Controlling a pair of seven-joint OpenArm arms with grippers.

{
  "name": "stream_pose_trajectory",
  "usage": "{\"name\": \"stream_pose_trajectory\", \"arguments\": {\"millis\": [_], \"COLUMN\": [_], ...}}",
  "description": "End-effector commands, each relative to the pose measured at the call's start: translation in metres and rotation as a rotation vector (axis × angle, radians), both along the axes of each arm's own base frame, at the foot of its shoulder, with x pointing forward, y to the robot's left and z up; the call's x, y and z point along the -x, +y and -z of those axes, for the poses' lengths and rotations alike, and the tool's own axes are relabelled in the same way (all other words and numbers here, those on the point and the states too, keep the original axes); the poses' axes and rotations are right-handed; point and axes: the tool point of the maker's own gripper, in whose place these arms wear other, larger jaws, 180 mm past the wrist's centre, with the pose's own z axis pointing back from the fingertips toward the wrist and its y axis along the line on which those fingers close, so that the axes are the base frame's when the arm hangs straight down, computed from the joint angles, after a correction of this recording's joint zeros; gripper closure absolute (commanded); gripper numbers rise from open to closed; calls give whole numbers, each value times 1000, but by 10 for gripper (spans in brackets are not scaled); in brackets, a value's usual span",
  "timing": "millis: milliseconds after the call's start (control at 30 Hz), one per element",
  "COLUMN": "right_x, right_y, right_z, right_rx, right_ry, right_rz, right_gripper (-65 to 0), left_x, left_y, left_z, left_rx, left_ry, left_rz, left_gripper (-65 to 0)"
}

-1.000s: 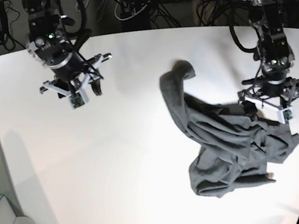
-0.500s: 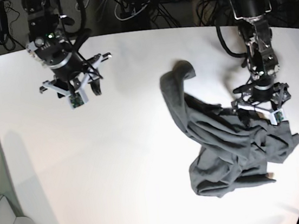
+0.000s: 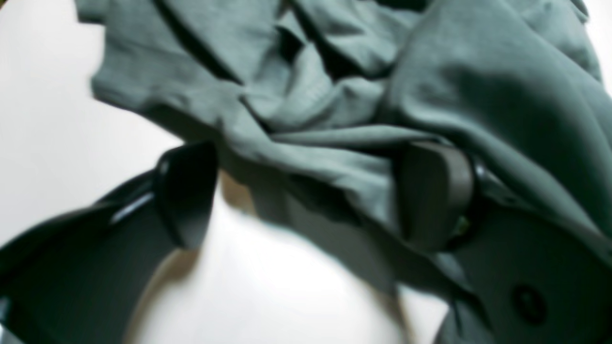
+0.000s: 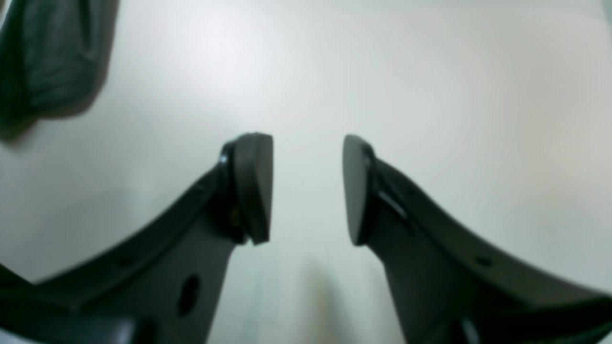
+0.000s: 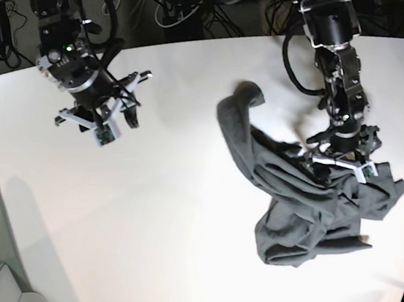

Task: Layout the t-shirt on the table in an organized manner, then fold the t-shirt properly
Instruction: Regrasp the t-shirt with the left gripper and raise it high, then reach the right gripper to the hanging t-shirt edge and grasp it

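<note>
Two wide-spread pads of the left gripper (image 3: 306, 196) straddle a soft crumpled t-shirt (image 3: 334, 95) fold, unclamped

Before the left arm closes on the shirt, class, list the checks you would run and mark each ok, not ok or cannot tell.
1. Cloth between the pads of the left gripper: ok, a fold of the t-shirt lies across the gap.
2. Left jaws wide enough to take the fold: ok.
3. Only one layer in the bite: cannot tell, folds overlap.
4. Shirt laid flat: not ok, crumpled near the table edge.
5. Right gripper clear of cloth: ok, open over bare table.
</note>
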Motion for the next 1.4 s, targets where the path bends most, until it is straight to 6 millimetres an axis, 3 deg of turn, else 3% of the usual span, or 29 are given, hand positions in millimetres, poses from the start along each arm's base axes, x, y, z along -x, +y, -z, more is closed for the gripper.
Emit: {"name": "stream_pose_trajectory", "arguments": {"millis": [0, 67, 133, 200, 233, 300, 500, 633, 833, 933, 1167, 1267, 1367], "right_x": [-7, -7, -7, -9, -9, -7, -9, -13, -24, -28, -36, -37, -32], "right_y": [2, 2, 2, 1, 1, 1, 0, 0, -5, -5, -2, 26, 58], "right_z": [-11, -12, -12, -13, -11, -3, 11, 10, 3, -1, -7, -13, -17], "right_rx": [-11, -11, -11, -9, -9, -9, -10, -9, 8, 8, 2, -19, -63], "right_ry": [-48, -49, -49, -54, -49, -28, 8, -1, -32, -44, -65, -79, -84], "right_rz": [-8, -8, -8, -9, -9, -8, -6, -7, -13, -13, -19, -129, -216], "right_gripper": [-251, -251, -251, -251, -251, -251, -251, -251, -251, -251, -251, -251, -251], "left_x": [-13, -16, -17, -19, -17, -8, 29, 62, 123, 151, 200, 206, 205], "left_y": [2, 2, 1, 4, 3, 3, -23, -36, -41, -27, 53, 67, 66], "left_z": [-20, -24, -26, -40, -46, -62, -109, -110, -103, -99, -104, -108, -108], "left_rx": [-8, -9, -9, -20, -27, -51, -73, -59, -94, -134, -250, -272, -271], "left_ry": [-61, -72, -76, -111, -123, -168, -286, -240, -167, -121, -47, -44, -46], "left_rz": [1, 3, 4, -6, -2, 5, 43, 61, 88, 72, -118, -155, -154], "left_gripper": [-501, -368, -198, -14, 0, -39, -5, -5, -5, -5, -5, -8, -9]}}
